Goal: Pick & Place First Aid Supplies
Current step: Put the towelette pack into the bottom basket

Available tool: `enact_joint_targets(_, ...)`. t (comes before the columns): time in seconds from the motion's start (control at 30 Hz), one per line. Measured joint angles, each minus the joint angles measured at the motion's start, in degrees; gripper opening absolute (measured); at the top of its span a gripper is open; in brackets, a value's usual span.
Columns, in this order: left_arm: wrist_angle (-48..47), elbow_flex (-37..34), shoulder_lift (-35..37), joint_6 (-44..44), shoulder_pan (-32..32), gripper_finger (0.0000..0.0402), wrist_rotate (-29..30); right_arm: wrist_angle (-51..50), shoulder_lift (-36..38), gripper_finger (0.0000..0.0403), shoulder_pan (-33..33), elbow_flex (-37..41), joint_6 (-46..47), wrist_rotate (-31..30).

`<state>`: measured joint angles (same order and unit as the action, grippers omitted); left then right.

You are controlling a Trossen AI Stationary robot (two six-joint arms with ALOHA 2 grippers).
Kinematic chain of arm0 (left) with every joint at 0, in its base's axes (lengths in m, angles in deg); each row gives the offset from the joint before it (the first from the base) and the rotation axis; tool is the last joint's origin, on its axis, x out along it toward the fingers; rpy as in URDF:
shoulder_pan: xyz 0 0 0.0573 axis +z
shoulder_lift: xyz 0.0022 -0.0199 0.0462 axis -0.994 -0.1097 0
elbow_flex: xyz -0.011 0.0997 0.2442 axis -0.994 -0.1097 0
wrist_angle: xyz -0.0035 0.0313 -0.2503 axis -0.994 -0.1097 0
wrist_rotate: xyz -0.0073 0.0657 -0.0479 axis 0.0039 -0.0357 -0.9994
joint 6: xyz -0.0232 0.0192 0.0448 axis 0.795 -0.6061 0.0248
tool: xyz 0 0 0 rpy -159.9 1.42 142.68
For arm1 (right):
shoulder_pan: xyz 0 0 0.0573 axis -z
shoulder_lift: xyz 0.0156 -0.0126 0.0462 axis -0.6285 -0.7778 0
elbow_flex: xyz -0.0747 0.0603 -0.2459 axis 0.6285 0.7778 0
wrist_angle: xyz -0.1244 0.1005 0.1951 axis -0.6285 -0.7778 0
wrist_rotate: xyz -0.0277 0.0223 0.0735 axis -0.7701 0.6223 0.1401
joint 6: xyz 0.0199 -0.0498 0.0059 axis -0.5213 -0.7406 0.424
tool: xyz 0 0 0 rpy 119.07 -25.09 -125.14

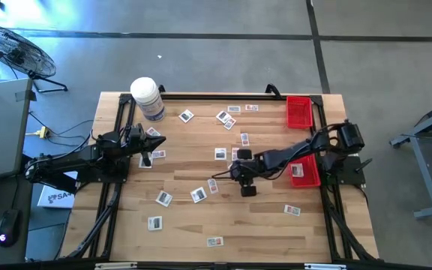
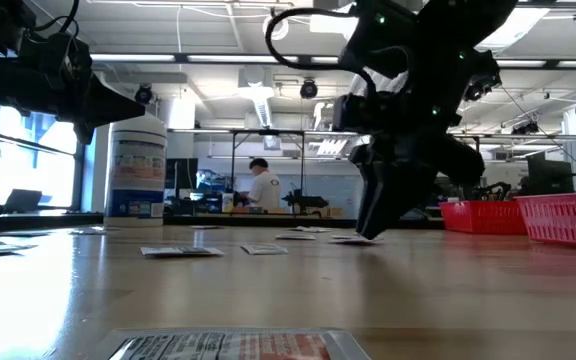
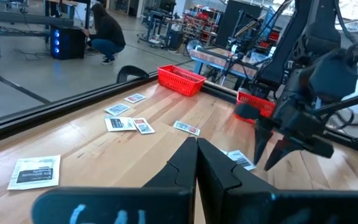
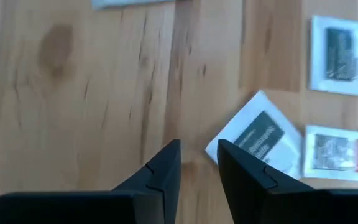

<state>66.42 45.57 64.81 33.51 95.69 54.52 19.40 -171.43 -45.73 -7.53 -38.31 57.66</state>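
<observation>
Right gripper (image 4: pixel 197 165) hangs low over the table (image 1: pixel 223 225) center, fingers slightly parted, holding nothing; one packet (image 4: pixel 260 140) lies just beyond its tips, two more beside it. Left gripper (image 1: pixel 158 141) hovers closed and empty at the left. About eighteen packets lie scattered around. Two red baskets (image 1: pixel 299 111) sit right, one white jar (image 1: pixel 148 97) at the back.

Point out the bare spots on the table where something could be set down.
Free: the wood between the right gripper and the near edge. Crowded: packets between the jar and red basket.
</observation>
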Motion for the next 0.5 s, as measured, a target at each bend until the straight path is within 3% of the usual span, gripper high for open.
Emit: enact_joint_targets(0.5,0.0,0.0,0.0,0.0,0.0,0.0001,0.0,2.2,-2.2,0.0099,2.7,-0.1,1.5,-0.6)
